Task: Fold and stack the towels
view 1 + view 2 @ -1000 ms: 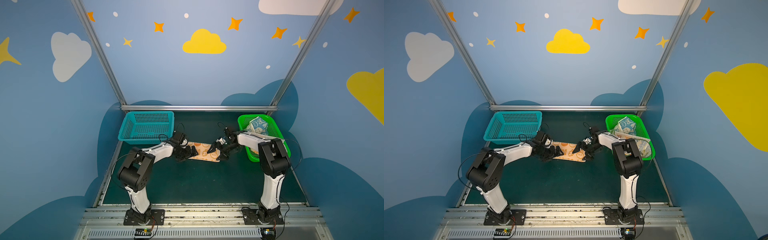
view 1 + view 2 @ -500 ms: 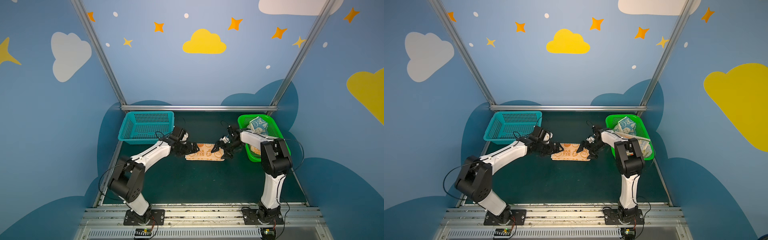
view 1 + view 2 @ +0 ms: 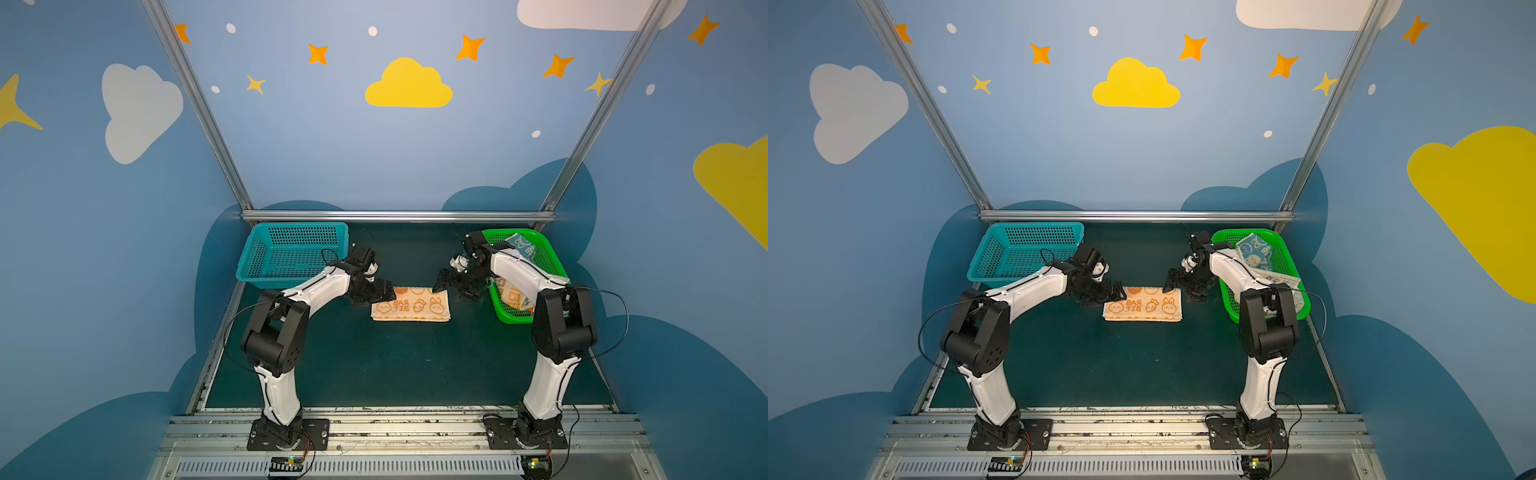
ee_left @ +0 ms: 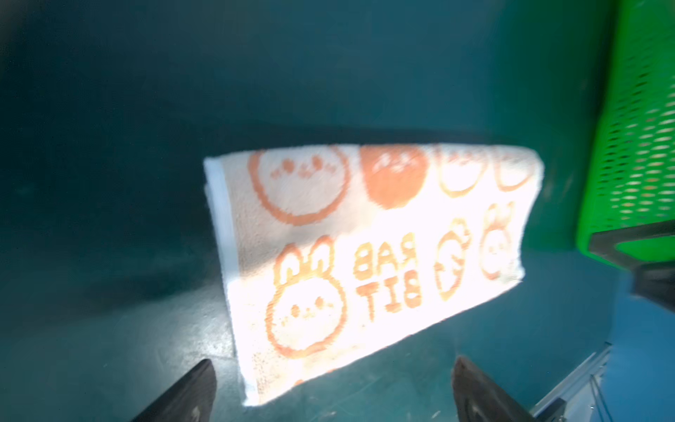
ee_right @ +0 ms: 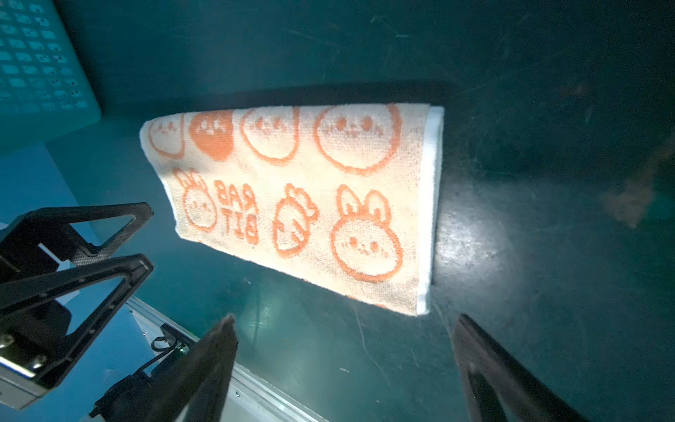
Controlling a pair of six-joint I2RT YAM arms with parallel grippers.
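The folded orange towel (image 3: 410, 304) lies flat on the bench (image 3: 374, 365) between the left fingers (image 4: 182, 398) and the right fingers (image 5: 213, 372), both pairs spread, neither gripping it.

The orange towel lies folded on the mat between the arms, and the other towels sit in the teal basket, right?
No, the other towels sit in the green basket, as both top views show. The orange towel does lie folded on the mat.

Top views evenly lit, sharp — left wrist blurred, towel (image 4: 369, 255) overexposed.
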